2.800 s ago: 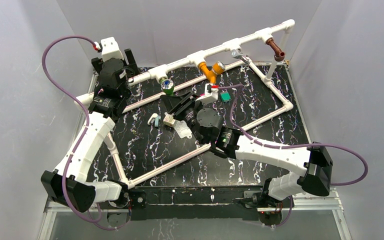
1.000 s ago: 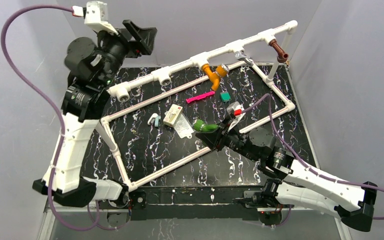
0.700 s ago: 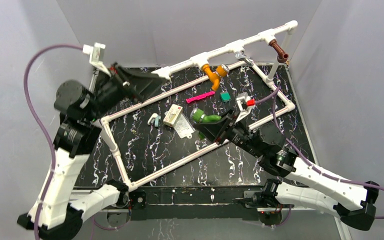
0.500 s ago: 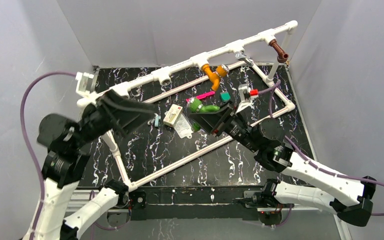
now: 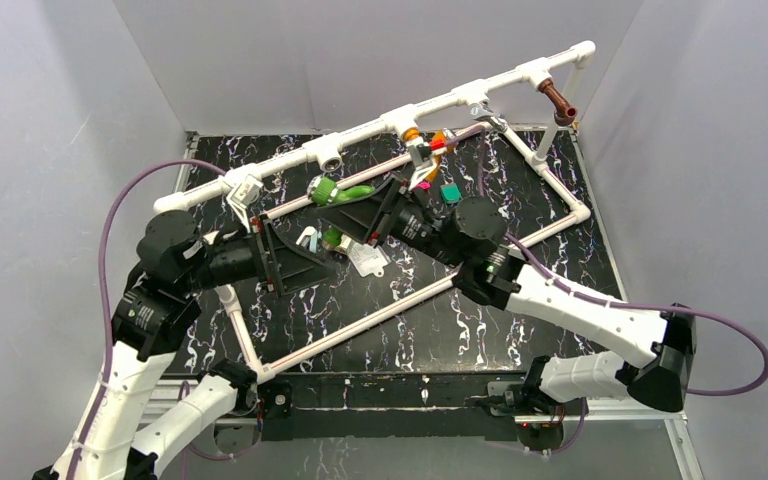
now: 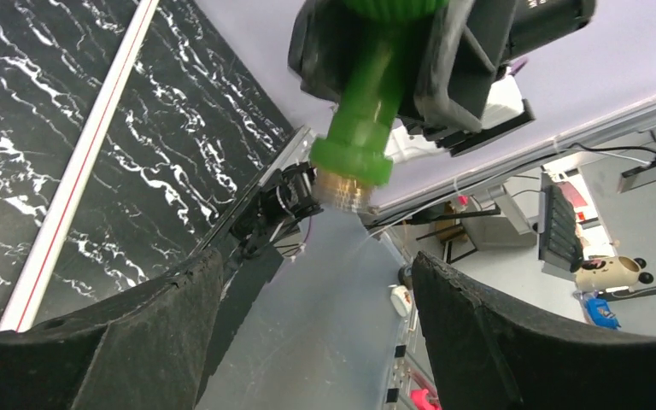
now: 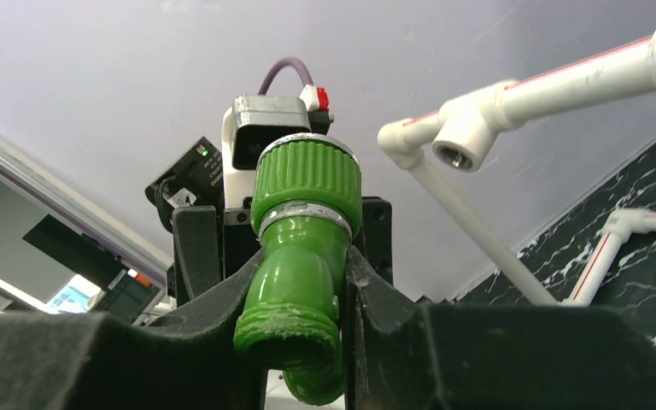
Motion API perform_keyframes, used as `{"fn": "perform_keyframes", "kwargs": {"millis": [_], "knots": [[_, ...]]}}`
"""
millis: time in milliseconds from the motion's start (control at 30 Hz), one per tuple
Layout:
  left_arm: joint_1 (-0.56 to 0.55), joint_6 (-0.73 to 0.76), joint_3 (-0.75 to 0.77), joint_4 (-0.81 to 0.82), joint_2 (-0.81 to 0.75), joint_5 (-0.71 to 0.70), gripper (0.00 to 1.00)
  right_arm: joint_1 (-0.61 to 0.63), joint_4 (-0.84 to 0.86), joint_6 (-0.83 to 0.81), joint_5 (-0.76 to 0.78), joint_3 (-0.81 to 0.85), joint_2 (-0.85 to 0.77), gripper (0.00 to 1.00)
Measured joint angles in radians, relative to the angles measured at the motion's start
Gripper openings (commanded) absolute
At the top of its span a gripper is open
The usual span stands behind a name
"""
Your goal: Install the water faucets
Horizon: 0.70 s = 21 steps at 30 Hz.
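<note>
The green faucet is held clamped in the right gripper above the tabletop, near the empty pipe socket. The left gripper is spread apart, facing it. A handover or alignment appears to be in hand; next, the threaded end must be squared to the socket.

- Green faucet: mid-body hidden by right gripper, top view; upper part cut off by top edge, left wrist view.
- Orange faucet: mostly behind right wrist, slivers only.
- Pink strip: nearly all covered.
- Right wrist view: fingers blurred, v. close to lens.
- Left arm elbow: off btm edge, top view.
</note>
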Motion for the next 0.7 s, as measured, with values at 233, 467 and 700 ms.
{"fn": "perform_keyframes", "kwargs": {"millis": [233,467,700], "knots": [[0.0,0.045,-0.002,-0.032,0.011,0.009,0.77,0.004,0.006,0.087,-0.041,0.0,0.049,0.01],[0.0,0.031,-0.015,0.007,-0.015,-0.001,0.75,0.037,0.064,0.129,-0.041,-0.001,0.069,0.01],[0.0,-0.064,-0.075,0.125,-0.023,-0.008,0.68,0.06,0.071,0.133,-0.031,-0.002,0.093,0.01]]}}
